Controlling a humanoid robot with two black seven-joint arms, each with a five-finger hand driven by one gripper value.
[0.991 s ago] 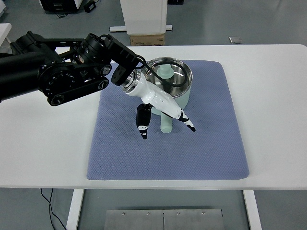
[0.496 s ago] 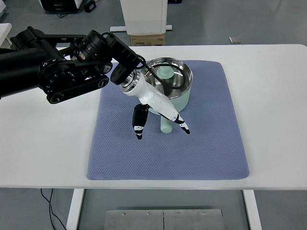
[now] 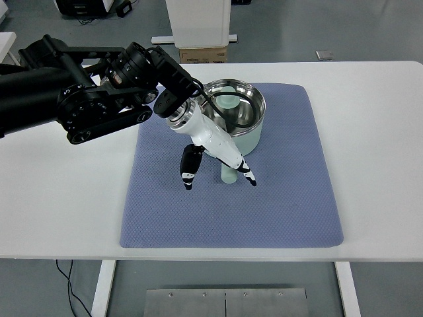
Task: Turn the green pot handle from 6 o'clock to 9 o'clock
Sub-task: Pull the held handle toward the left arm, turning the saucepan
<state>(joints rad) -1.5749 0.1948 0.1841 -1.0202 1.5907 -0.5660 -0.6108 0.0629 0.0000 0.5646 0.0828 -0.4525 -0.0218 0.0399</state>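
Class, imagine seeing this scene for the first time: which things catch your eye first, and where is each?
A bulky black left arm reaches in from the left, its white left hand spread over the pale green handle. Behind it, the green pot sits at the far end of a blue mat.

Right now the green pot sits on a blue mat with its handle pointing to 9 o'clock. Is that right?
Not quite. In the top view the green pot does sit on the blue mat, but its handle points to 6 o'clock, toward the robot's side.
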